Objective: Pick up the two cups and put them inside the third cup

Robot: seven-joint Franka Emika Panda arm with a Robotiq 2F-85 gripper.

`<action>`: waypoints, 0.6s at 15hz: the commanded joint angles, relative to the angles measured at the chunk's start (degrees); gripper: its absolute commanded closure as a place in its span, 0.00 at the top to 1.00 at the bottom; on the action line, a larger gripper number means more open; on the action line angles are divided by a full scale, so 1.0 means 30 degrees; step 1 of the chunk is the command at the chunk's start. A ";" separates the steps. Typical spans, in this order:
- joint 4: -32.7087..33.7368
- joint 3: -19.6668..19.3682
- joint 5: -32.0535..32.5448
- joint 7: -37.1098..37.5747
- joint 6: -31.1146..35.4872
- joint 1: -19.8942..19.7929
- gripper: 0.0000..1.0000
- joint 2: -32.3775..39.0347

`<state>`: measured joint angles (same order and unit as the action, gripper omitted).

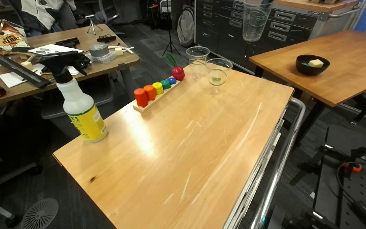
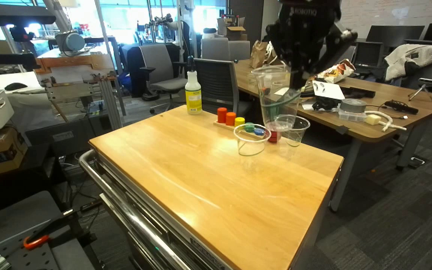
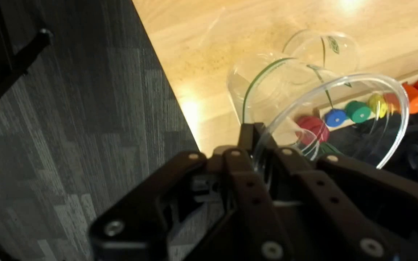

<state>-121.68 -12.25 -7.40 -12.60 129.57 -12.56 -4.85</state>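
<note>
One clear cup point(image 2: 276, 107) hangs pinched in the claw point(image 2: 295, 86).

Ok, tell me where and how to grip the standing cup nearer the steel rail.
I'd pinch that cup at its rim, from above, on the side away from its neighbouring cup: it stands upright, mouth open, widest at the top. The claw must first release its held cup.

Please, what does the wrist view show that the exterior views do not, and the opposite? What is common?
Only the wrist view shows, close up, the two jaws with the edge of the held cup between them.
Only the exterior views show the spray bottle and the grey tape roll.
Both kinds share the held cup, a clear cup standing on the wooden table, and the coloured blocks.
</note>
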 commanded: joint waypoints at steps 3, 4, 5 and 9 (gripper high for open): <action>0.2545 0.0847 0.0265 0.1003 0.0223 0.1073 0.01 0.2178; 0.2826 0.1015 0.0233 0.0976 0.0111 0.1199 0.01 0.2575; 0.3020 0.1181 0.0168 0.0837 -0.0051 0.1319 0.01 0.2933; 0.3397 0.1734 0.0543 0.0624 -0.0238 0.1596 0.01 0.4176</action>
<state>-114.17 -7.82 -7.01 -10.68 129.82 -8.22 5.06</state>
